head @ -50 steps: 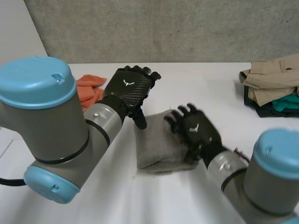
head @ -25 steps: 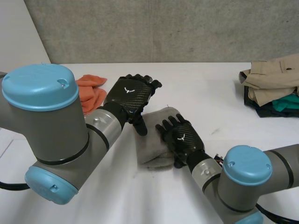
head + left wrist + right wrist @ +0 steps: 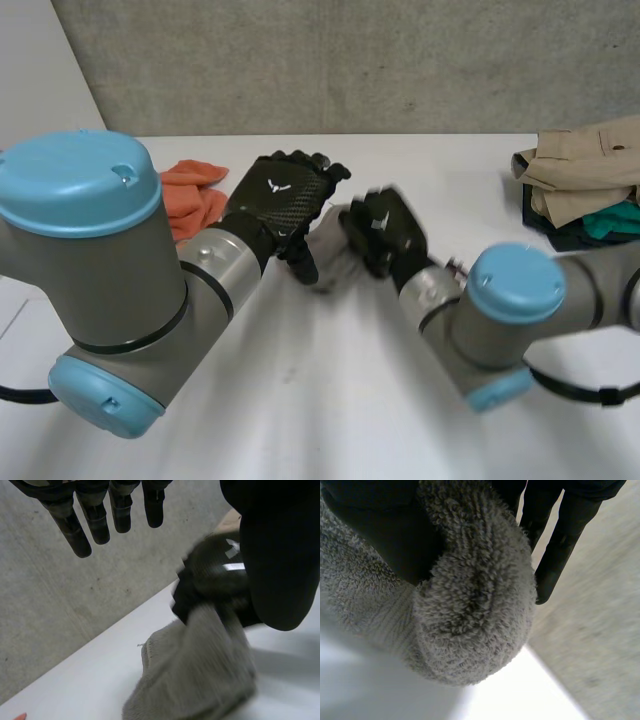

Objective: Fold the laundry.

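A white table (image 3: pixel 300 400) is backed by a rough grey concrete wall (image 3: pixel 350 60). Beside it, at the left, a paler smooth panel (image 3: pixel 35 90) is seen, possibly another wall.

White table (image 3: pixel 330 400) bears an orange cloth (image 3: pixel 190 195) at left, a clothes pile (image 3: pixel 585 180) at right, and a grey towel (image 3: pixel 200 675) between.

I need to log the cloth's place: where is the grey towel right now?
In the head view, the grey towel is at the middle of the table, bunched in the right hand, just beside the open left hand.
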You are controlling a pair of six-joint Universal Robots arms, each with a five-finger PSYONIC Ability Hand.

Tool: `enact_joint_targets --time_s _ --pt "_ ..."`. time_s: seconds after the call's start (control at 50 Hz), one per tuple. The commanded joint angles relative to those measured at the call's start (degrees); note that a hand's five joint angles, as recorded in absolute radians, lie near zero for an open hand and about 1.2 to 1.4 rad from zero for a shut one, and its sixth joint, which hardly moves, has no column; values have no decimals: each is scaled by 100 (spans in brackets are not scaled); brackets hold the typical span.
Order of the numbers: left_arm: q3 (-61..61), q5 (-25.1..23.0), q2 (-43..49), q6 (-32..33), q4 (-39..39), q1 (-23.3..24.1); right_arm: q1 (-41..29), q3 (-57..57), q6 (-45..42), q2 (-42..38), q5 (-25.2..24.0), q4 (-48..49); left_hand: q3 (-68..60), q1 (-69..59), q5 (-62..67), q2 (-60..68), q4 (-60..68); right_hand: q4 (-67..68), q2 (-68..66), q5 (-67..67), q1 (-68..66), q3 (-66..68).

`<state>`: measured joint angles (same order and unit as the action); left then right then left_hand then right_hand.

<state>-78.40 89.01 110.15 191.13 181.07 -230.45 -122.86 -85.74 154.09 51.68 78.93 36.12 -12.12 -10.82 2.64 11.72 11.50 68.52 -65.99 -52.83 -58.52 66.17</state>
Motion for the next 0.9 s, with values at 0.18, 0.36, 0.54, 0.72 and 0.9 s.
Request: enact_joint_targets --time_s 0.18,0.36,0.54,0.72,0.9 --pt "335 -7 -117 12 43 79 2035 1822 1077 756 -334 185 73 -57 -125 -33 -11 1148 -1401 -1717 -2148 1383" --pt "326 -7 -108 12 43 263 3601 3045 1774 80 -387 501 73 -57 -125 -33 -11 1148 -1401 -1717 -2148 1383" --pt "317 -16 -90 12 52 422 4699 3556 2187 -1334 -1422 519 73 -57 -125 -33 -11 1148 -1401 -1717 -2148 1383" --pt "247 -182 -90 3 78 554 5333 3037 2231 -1986 -2627 537 73 -57 -125 -33 -11 1148 -1401 -1717 -2148 1383" --pt "168 -367 -90 -23 87 606 5536 2826 2249 -1978 -2927 642 73 -57 -125 -33 -11 1148 -1401 -1717 -2148 1383"
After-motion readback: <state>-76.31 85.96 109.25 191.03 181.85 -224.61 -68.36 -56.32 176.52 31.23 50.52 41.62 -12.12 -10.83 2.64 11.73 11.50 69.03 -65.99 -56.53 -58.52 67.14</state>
